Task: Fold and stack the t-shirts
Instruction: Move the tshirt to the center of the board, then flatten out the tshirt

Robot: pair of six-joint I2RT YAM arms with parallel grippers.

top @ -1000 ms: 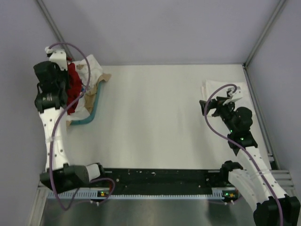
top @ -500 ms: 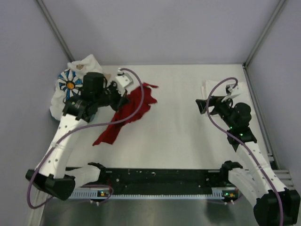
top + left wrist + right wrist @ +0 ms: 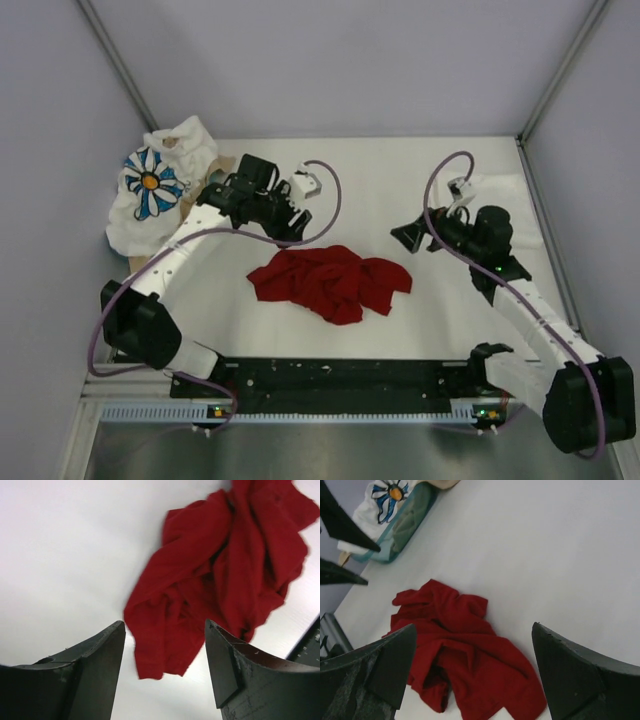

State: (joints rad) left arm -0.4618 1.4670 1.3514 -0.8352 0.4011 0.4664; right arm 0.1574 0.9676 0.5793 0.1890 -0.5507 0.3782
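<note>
Ahead of both jaws, red t-shirt (image 3: pixel 330 282).

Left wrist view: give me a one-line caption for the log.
Open left gripper hovers above the crumpled red t-shirt on the white table.

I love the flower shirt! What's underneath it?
The daisy shirt is draped over a teal tray. Only the tray's side and some tan cloth show; anything else inside it, under the shirt, is hidden.

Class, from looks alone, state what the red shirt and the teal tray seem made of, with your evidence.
Red shirt: soft, matte cloth, probably cotton knit; it lies crumpled in loose folds. Teal tray: apparently rigid, smooth plastic; its wall holds a straight, even edge.
</note>
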